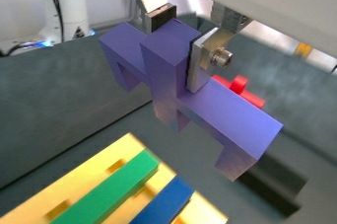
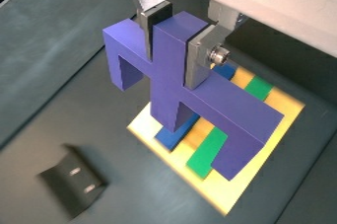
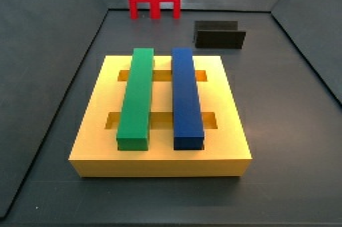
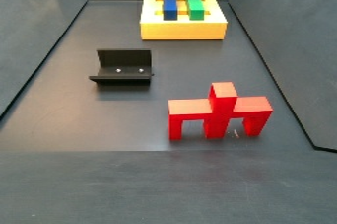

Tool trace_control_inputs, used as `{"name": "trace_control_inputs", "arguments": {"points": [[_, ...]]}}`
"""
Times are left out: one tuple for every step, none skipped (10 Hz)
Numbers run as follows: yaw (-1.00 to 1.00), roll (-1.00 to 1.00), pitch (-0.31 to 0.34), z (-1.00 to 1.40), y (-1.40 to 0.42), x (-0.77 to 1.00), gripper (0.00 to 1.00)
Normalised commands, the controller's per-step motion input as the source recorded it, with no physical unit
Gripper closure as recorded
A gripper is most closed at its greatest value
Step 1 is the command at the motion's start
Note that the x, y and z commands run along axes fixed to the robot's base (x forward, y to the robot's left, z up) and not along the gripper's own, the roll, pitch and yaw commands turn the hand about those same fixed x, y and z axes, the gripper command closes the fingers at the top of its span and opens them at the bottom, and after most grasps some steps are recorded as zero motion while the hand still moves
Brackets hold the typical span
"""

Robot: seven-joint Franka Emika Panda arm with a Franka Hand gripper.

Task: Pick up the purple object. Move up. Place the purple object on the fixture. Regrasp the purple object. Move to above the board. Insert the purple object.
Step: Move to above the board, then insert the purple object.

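The purple object (image 2: pixel 178 80) hangs clamped by its central stem in the hand (image 2: pixel 179 33), out of both side views, with the board (image 2: pixel 270 129) below it. It looks rigid, light and smooth-faced, so this stem grip seems the sensible hold.

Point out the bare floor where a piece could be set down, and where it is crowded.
Bare floor lies between the red piece and the board, and beside the fixture toward the side wall. The board's top is crowded by the green bar and blue bar. The gripper, fingers shut on the purple object, hangs over the board.
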Motion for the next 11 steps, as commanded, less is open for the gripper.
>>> {"name": "trace_control_inputs", "arguments": {"points": [[0.01,-0.89,-0.009,0.03,-0.05,-0.10,1.00],[0.00,-0.73,-0.032,0.00,-0.03,-0.10,1.00],[0.00,-0.46,-0.053,0.01,0.00,-0.08,1.00],[0.00,-0.31,-0.052,0.00,0.01,-0.07,1.00],[0.00,0.00,0.000,0.00,-0.01,0.01,1.00],[-0.05,-0.17,-0.034,-0.37,-0.33,0.00,1.00],[0.02,-0.18,0.000,-0.51,-0.67,0.08,1.00],[0.05,-0.23,0.000,-0.56,-0.72,0.15,1.00],[0.01,-0.24,0.000,-0.54,-0.71,0.09,1.00],[0.01,-0.23,-0.010,-0.55,-0.63,0.05,1.00],[0.00,-0.12,-0.049,-0.78,-0.42,0.00,1.00]]}}
